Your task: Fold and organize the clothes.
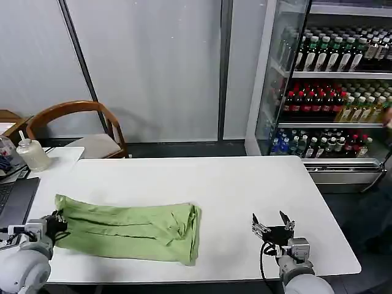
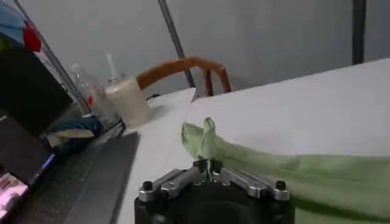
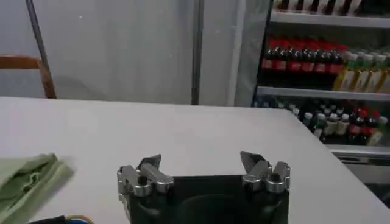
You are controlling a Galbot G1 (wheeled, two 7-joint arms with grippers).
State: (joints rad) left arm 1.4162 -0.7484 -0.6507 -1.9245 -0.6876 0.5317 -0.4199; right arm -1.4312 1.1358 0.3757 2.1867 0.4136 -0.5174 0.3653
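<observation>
Green polo shirt [image 1: 131,228] is already folded into a long band lying along the table's [image 1: 233,184] front edge, toward the front-left corner; its right end is doubled over, near the table's middle. Your left gripper [image 1: 56,222] is at the band's left end, fingers pinched shut on a small peak of fabric, which the left wrist view shows standing up between the tips [image 2: 209,163]. Right gripper [image 1: 274,228] sits near the front-right corner, jaws spread wide, holding nothing, well apart from the cloth. My read: the next fold is left end over toward the right end, halving the band. The pinch looks thin, maybe just the top layer, so lift slowly and check that all layers come up before you carry it across. Keep the travel low and parallel to the front edge so the band doesn't skew. Lay it down flush with the right end, then release. Laptop [image 1: 13,199] and bottle [image 1: 30,153] sit just off the table's left edge, so don't swing wide.
</observation>
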